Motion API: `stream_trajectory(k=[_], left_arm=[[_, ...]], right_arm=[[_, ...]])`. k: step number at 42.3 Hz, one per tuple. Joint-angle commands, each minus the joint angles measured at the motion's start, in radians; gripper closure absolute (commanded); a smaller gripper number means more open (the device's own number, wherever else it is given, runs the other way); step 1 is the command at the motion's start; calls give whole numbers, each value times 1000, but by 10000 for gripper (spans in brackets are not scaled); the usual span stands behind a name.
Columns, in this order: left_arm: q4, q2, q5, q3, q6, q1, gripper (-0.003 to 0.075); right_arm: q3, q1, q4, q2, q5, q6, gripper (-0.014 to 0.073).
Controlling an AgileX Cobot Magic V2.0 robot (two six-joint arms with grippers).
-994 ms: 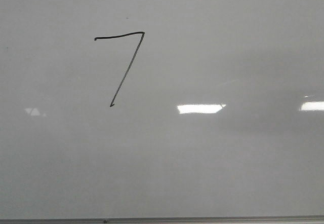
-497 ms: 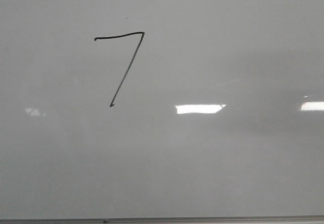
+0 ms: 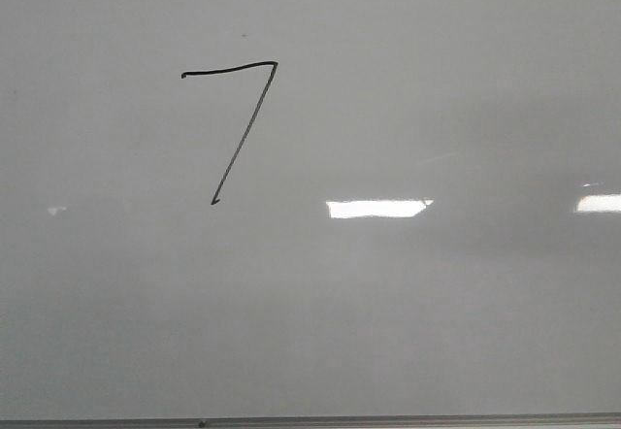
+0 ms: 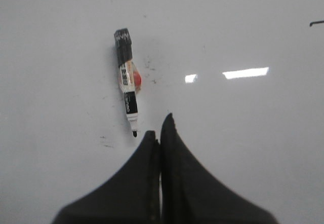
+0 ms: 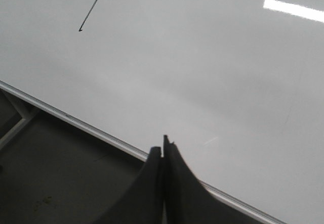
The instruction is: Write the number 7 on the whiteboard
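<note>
Black number 7 [image 3: 238,123] unchanged on whiteboard [image 3: 437,332]; both pincers [image 4: 158,135] [image 5: 163,150] pressed together, empty.

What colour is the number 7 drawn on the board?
Black. The number 7 is a thin black line on the pale-grey whiteboard, clearest in the front view.

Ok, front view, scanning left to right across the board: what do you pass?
On the whiteboard: small faint glare spot → the number 7 → bright rectangular light reflection → second reflection at the right edge.
</note>
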Motion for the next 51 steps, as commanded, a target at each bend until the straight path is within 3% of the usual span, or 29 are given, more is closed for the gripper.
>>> stream_trajectory(k=[1,42,51], left_arm=[[-12,-17,-183,36,-9,5,741],[-12,-17,-218,60,-9,5,741],[-12,-17,-218,60,-9,5,741]], right_arm=[[-27,-5,-7,7,-70,-1,660],[-27,-5,-8,7,-71,-2,660],[38,-45,-65,-43,-238,-20,660]])
